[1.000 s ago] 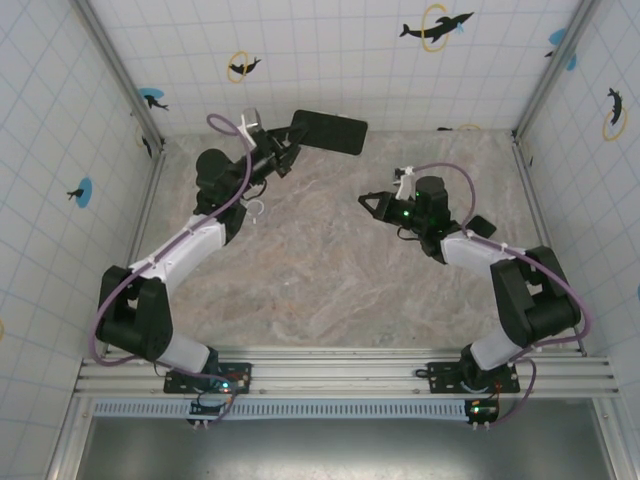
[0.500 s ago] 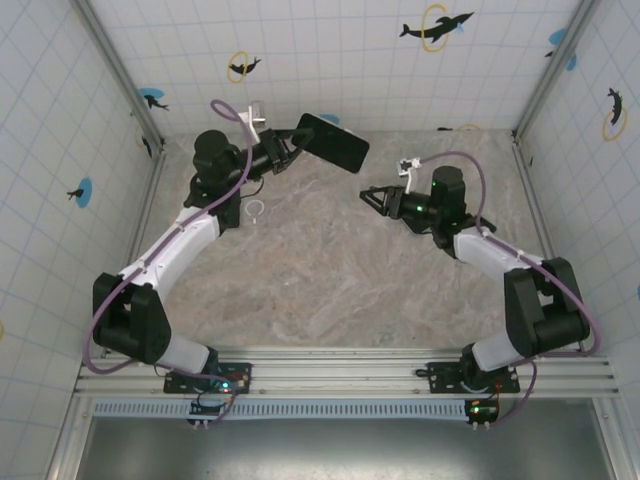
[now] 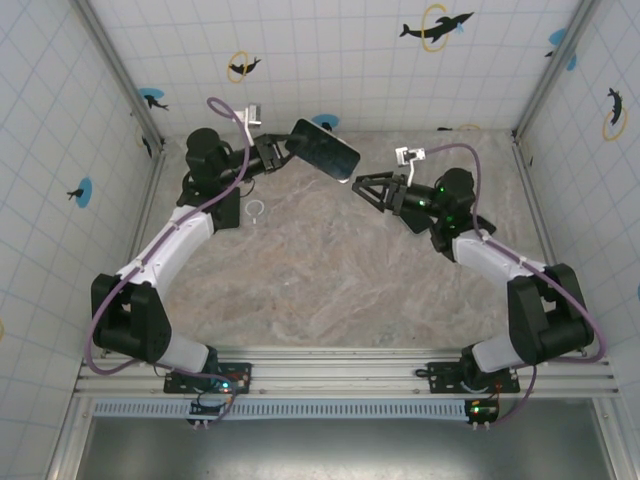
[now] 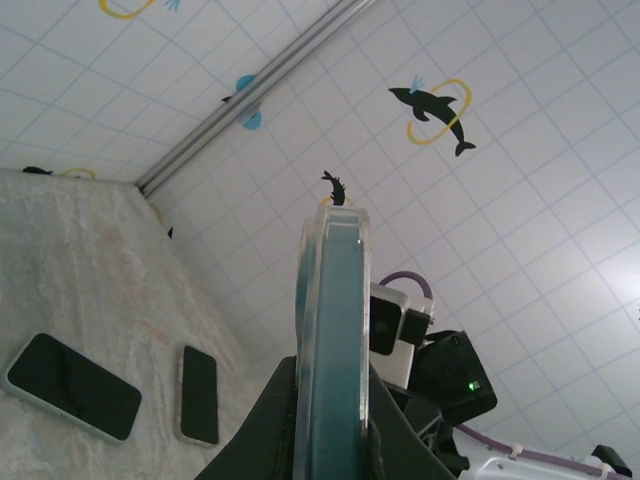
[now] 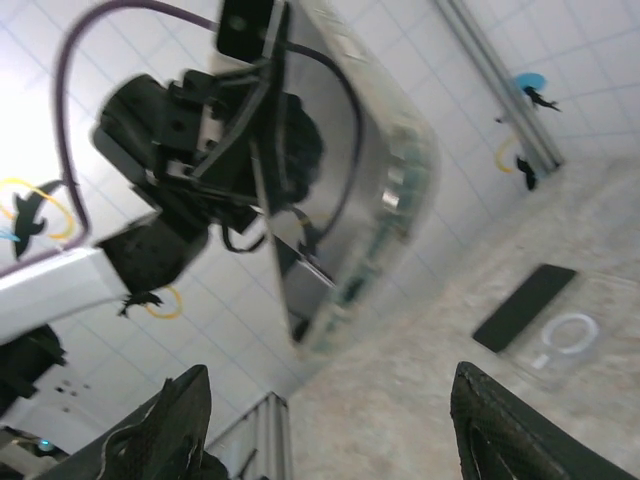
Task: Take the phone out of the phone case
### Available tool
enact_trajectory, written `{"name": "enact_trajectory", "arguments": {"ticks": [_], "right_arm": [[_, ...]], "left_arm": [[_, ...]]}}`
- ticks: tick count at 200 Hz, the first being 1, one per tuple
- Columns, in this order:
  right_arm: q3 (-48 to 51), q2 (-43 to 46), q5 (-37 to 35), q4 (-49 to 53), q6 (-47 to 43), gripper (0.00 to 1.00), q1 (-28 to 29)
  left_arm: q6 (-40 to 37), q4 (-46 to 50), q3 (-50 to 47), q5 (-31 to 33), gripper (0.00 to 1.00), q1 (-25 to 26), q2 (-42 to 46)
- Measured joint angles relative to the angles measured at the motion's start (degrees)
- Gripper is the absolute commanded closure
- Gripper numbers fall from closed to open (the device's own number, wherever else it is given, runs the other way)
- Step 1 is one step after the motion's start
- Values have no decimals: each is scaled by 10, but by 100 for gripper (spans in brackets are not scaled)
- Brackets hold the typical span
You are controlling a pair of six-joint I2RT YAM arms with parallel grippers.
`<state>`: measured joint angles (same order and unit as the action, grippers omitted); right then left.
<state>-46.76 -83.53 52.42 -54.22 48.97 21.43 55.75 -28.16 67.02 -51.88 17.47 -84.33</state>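
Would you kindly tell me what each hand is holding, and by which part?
The left hand grips the cased phone by one short end, holding it in the air. The right hand is open and holds nothing.

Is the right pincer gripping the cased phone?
No, the right pincer is open beside the cased phone, which the left pincer holds.

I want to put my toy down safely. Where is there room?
The table is bare in the middle, nearer than the white ring. The back is crowded: left gripper holding the cased phone, right gripper close by.
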Motion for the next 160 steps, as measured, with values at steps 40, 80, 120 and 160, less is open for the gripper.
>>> {"name": "enact_trajectory", "arguments": {"ticks": [40,80,120,160], "right_arm": [[0,-18,-20,-51,57,43,33],[0,-42,-35,-83,103,61,34],[0,-51,-39,-103,125,71,41],[0,-54,-33,-111,127,80,41]], "left_arm": [[17,-13,-11,0,100,0,0],[28,-24,-17,-1,100,0,0],[35,-30,-17,-2,100,0,0],[46,-37,-18,-2,100,0,0]]}}
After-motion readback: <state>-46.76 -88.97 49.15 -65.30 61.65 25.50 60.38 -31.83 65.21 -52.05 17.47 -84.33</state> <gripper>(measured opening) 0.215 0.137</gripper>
